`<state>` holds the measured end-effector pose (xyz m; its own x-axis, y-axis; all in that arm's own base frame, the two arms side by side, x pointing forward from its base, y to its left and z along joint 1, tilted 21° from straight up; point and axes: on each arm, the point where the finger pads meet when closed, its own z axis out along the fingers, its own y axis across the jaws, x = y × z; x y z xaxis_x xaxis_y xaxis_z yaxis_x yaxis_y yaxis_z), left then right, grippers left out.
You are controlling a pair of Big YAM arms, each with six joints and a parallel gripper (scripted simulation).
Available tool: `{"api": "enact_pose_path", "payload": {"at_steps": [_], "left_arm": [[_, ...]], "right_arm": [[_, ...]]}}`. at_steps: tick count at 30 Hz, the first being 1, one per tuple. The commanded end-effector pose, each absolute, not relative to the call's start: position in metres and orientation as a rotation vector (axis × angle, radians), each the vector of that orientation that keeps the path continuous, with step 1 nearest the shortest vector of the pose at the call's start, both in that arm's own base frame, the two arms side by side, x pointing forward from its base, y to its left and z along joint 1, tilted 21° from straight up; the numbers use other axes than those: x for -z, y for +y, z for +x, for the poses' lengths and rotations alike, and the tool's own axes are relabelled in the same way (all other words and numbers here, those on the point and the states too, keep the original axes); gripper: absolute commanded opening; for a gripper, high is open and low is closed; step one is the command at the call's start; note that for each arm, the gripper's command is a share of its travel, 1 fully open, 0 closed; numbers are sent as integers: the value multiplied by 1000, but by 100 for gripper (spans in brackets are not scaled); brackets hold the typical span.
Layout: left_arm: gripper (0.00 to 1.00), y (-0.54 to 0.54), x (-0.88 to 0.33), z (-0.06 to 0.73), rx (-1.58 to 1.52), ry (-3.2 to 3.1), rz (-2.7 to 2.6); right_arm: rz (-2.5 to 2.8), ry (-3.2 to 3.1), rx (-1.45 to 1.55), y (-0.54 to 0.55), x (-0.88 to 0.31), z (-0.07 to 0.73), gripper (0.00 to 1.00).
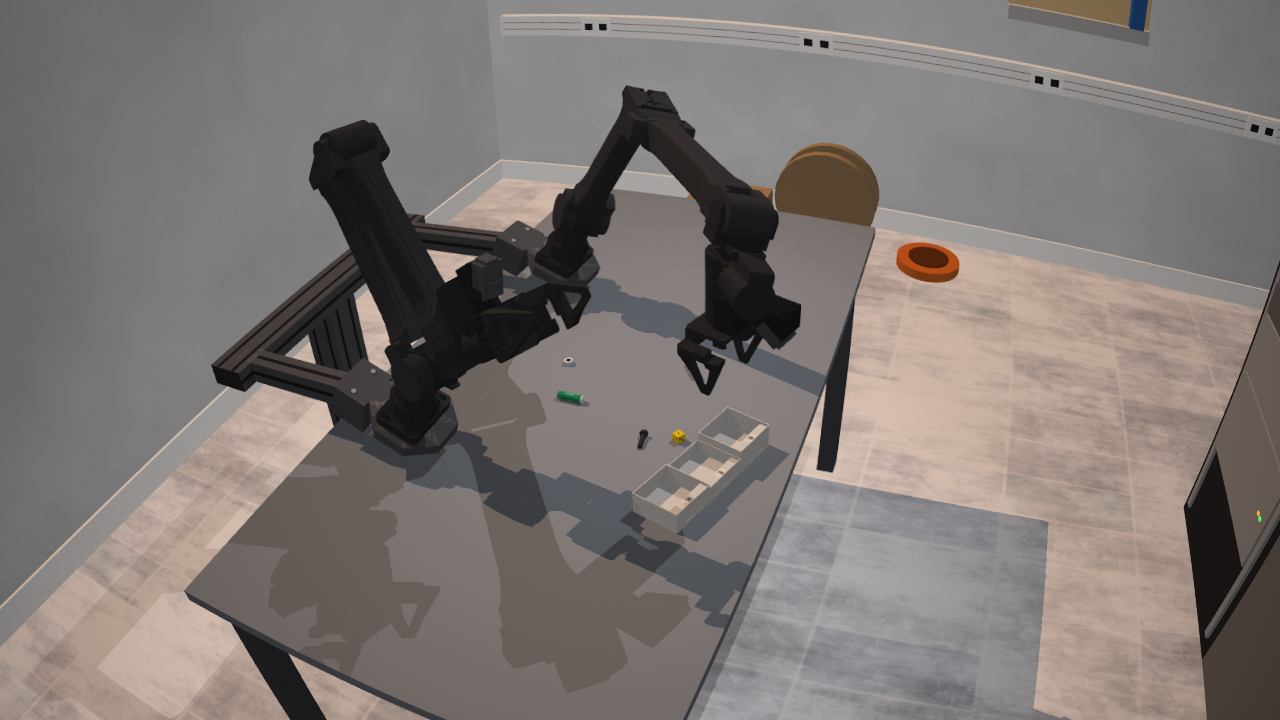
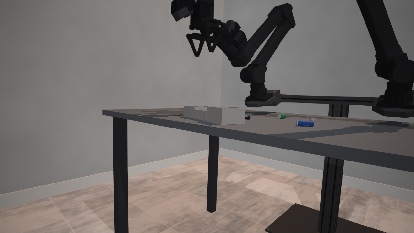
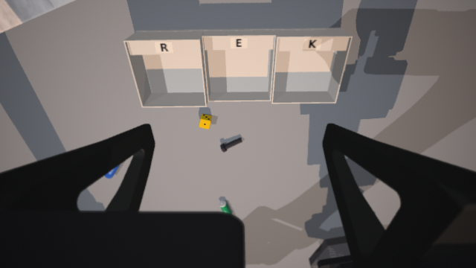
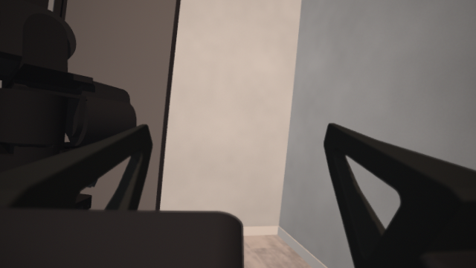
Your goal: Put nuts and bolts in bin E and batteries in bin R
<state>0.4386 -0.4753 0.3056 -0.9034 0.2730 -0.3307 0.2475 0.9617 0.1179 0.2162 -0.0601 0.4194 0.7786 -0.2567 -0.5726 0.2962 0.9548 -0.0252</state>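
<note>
Three open white bins stand in a row near the table's edge, marked R [image 3: 165,72], E [image 3: 239,68] and K [image 3: 309,71]; all are empty. A black bolt [image 3: 230,143] and a yellow die [image 3: 205,121] lie just behind them. A green battery [image 1: 570,396] and a small nut [image 1: 568,360] lie further back. A blue battery [image 2: 304,123] lies apart on the table. My left gripper [image 1: 723,371] is open and empty, high above the table behind the bins. My right gripper [image 1: 568,308] is open and empty, folded back near its base.
The bin row [image 1: 702,465] sits close to the table's edge. The arm bases and a black rail frame [image 1: 295,331] stand along the far side. A brown round object [image 1: 825,183] and an orange ring [image 1: 927,260] are on the floor beyond the table.
</note>
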Motion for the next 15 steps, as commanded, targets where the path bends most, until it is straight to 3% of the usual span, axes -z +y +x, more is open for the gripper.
{"api": "enact_pose_path", "payload": {"at_steps": [1, 2, 15], "left_arm": [[100, -479, -324, 440, -61, 2737, 356], [30, -475, -322, 425, -36, 2738, 288], [30, -432, -266, 365, 8, 2782, -218]], "right_arm": [[68, 589, 304, -61, -422, 211, 100], [68, 589, 304, -61, -422, 211, 100], [68, 589, 304, -61, -422, 211, 100]]}}
